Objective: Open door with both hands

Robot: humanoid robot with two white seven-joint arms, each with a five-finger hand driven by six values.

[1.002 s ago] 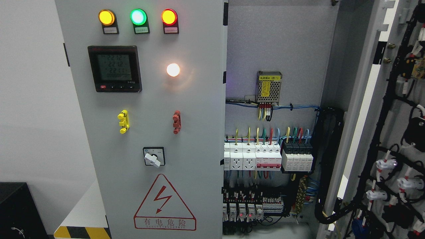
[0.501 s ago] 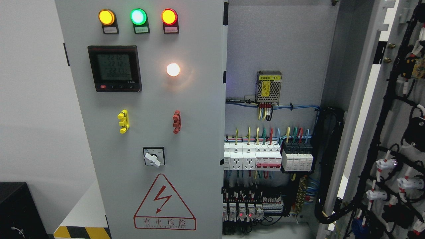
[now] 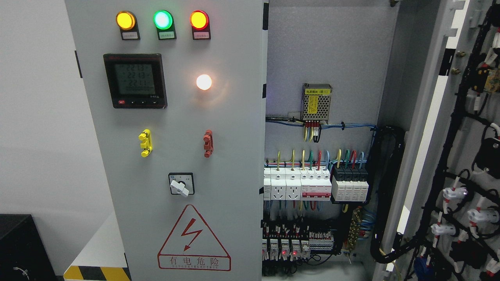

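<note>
A grey electrical cabinet fills the head view. Its left door (image 3: 234, 128) stands across the left half, carrying yellow, green and red lamps, a digital meter (image 3: 135, 80), a lit white lamp (image 3: 204, 82), a yellow handle (image 3: 145, 143), a red handle (image 3: 208, 143) and a rotary switch (image 3: 181, 184). The right door (image 3: 465, 156) is swung wide open at the picture's right, its inner face with black cable looms showing. Between them the cabinet interior (image 3: 332, 58) is exposed. Neither of my hands shows anywhere.
Inside are a mesh power supply (image 3: 316, 102), rows of breakers and sockets (image 3: 312, 184) and coloured wiring. A red lightning warning sign (image 3: 193, 240) marks the left door's lower part. A black box (image 3: 19, 249) and a yellow-black striped edge (image 3: 95, 273) sit at lower left.
The meter's digits have flickered slightly; doors and everything else stay where they were.
</note>
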